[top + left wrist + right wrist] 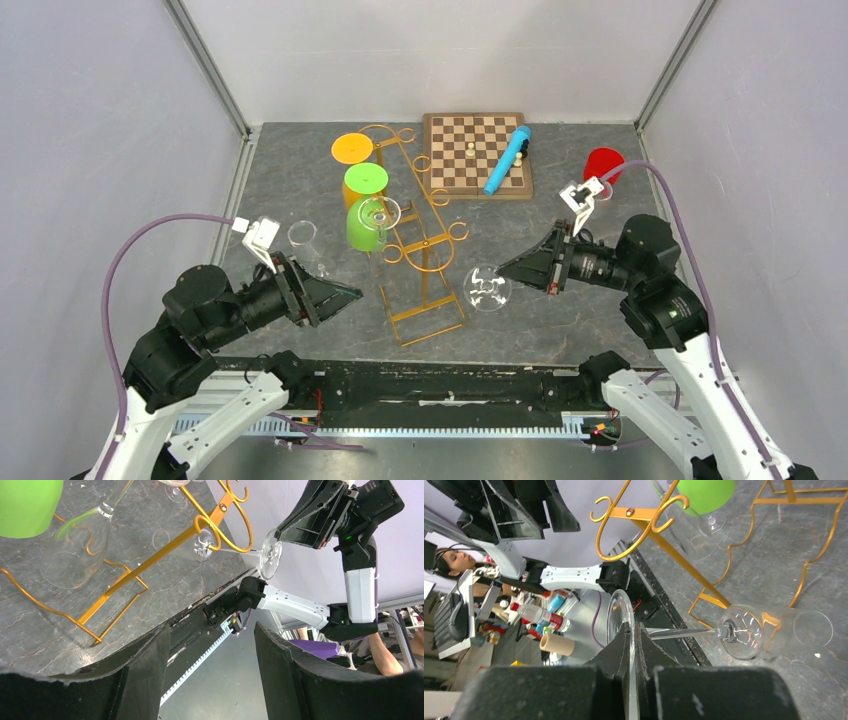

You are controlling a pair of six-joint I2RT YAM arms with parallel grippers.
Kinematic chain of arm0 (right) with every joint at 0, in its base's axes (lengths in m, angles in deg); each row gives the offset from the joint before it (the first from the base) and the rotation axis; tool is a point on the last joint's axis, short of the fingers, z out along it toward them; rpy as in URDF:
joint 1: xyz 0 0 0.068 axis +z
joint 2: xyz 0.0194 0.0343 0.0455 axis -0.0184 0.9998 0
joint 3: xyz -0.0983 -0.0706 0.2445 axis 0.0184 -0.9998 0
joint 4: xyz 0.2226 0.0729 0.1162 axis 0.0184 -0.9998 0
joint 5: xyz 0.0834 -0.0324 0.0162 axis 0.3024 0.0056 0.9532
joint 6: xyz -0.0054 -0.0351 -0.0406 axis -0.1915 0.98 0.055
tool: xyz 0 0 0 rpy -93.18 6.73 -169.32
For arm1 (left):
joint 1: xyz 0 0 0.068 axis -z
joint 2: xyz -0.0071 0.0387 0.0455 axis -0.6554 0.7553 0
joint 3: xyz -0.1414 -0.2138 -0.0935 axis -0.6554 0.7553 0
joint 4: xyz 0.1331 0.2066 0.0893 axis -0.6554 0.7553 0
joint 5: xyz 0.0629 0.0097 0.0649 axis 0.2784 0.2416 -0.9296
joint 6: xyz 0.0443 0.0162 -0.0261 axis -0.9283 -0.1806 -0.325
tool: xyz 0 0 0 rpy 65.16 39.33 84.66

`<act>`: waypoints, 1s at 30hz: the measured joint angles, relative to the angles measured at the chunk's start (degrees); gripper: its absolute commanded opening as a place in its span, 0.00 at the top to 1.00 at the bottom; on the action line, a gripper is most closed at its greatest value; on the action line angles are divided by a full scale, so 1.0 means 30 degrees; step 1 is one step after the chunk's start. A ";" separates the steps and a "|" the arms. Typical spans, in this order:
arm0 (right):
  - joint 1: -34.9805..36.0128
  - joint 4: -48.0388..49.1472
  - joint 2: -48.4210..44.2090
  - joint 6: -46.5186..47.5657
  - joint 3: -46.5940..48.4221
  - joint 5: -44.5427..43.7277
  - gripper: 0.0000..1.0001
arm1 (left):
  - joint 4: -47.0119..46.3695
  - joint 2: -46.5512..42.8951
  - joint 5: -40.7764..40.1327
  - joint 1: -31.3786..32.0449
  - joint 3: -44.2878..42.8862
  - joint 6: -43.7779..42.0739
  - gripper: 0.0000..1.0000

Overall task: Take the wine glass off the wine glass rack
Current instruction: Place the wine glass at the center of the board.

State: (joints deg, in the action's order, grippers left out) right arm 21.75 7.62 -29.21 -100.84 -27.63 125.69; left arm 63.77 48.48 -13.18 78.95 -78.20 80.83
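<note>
Standing just ahead of the right gripper [633, 630] fingertips is the gold wine glass rack [674, 555]. That gripper is clamped on the flat foot of a clear wine glass [749, 637], whose stem and bowl hang down beside the rack. The left gripper [210, 630] hangs spread wide and empty. Held only by its thin foot, the glass could pivot, slip, or clip the rack. No readable writing.

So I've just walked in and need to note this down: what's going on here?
The right gripper is shut on the foot of a clear wine glass. It holds the glass upside down beside the gold wine glass rack, and the glass looks free of the hooks. The left gripper is open and holds nothing on the rack's other side. A green glass is at the rack.
</note>
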 measured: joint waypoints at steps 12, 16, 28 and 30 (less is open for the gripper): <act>0.3971 0.0007 0.2353 -0.0066 0.0918 0.0007 1.00 | -0.0007 -0.0036 -0.0372 0.0000 0.0036 0.0656 0.30; 0.6229 0.0197 0.2936 -0.0007 0.1304 -0.0350 1.00 | 0.0000 -0.0036 -0.0517 0.0000 0.0036 0.0794 0.30; 1.1599 0.1166 0.5268 0.0357 0.2557 -0.2244 1.00 | 0.0146 -0.0109 -0.0969 0.0000 0.0036 0.1552 0.30; 1.1883 0.1435 0.5523 0.0408 0.2798 -0.2463 1.00 | 0.0270 -0.0182 -0.0962 0.0000 0.0036 0.1698 0.30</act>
State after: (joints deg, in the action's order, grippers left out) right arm 57.40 11.93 -12.64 -99.62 -19.24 118.30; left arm 64.58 47.93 -16.07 78.95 -78.09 85.92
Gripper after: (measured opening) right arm 0.020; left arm 0.698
